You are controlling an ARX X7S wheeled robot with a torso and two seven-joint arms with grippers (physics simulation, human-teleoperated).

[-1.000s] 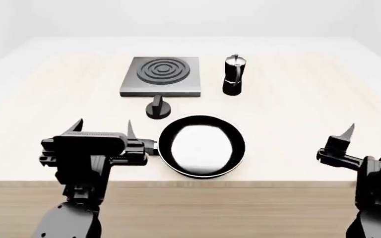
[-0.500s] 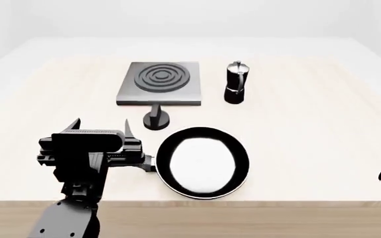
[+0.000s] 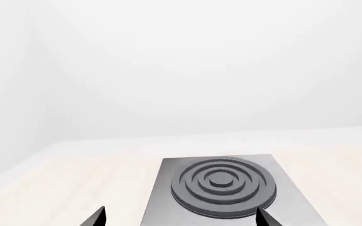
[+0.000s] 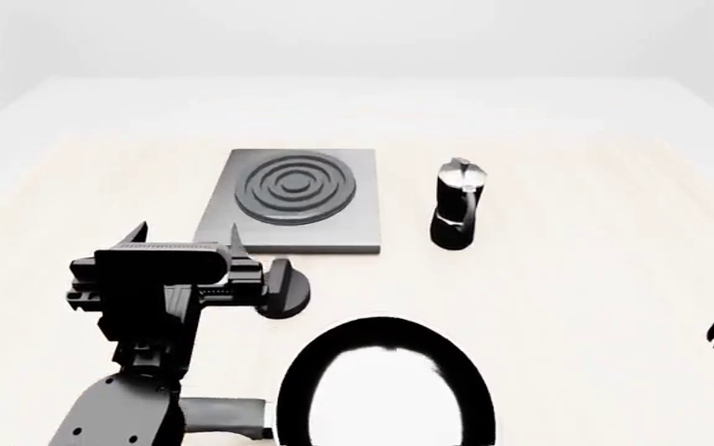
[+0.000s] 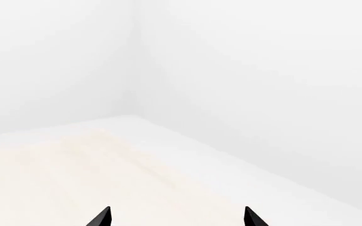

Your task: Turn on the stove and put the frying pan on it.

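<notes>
Pale wood table [image 4: 605,186] lay under us; our L gripper [image 4: 190,237] & R gripper [image 5: 176,217] were spread apart, stove [image 4: 293,200] just ahead of L, pan [image 4: 386,390] beside it.

The left gripper [image 4: 190,240] is rendered matte black, a ribbed boxy housing topped by two pointed fingers [image 4: 138,232], mounted on a rounded dark-grey arm [image 4: 122,418].

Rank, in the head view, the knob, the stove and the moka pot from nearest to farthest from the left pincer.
1. Knob: just beside the left pincer, on its right.
2. Stove: beyond the knob, farther back on the table.
3. Moka pot: right of the stove, farthest away.
</notes>
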